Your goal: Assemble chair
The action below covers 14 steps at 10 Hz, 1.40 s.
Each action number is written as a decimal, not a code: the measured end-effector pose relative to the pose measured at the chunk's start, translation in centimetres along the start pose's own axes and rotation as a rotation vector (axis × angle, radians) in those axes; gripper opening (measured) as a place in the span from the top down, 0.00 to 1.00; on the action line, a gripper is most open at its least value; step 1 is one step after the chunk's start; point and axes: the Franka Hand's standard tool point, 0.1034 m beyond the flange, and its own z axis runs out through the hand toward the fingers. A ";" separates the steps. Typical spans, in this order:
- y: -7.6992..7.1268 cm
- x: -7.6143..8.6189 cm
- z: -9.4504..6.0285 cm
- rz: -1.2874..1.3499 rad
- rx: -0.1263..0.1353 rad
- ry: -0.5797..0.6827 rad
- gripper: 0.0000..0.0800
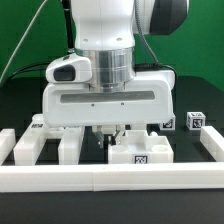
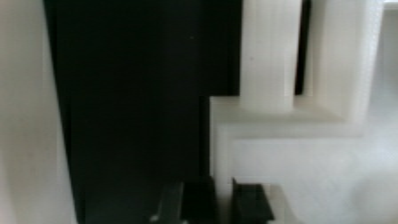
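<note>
**Chair parts: handling notes, jaws low on the tagged panel**

Layout: loose chair parts lie on the black surface [image 1: 92, 152], inside the white border wall [image 1: 110, 182]. A tagged panel [image 1: 140, 152] sits directly under the arm. An outer block [image 1: 25, 147] and an inner block [image 1: 68, 146] lie toward the exterior view's left, and a small tagged cube [image 1: 195, 122] lies toward its right.

Jaws: down among the parts, on the panel. The wrist view shows dark fingertips [image 2: 251, 203] at the edge of a stepped white part [image 2: 285, 150], probably that same panel. They are clamped on it.

Handling (judgement): the parts look like rigid moulded plastic, so light, unyielding and not fragile. The smooth faces could slip or twist under an off-centre pinch. Best hold is across two flat parallel faces of a thin wall, near the part's middle. Keep clear of the slots so the joining faces stay free.
</note>
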 end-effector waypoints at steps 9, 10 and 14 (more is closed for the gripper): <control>-7.7 3.6 -0.2 -0.031 0.007 0.046 0.96; -7.8 3.7 0.0 -0.027 0.008 0.044 0.96; -7.7 3.6 0.0 0.025 -0.006 0.046 0.87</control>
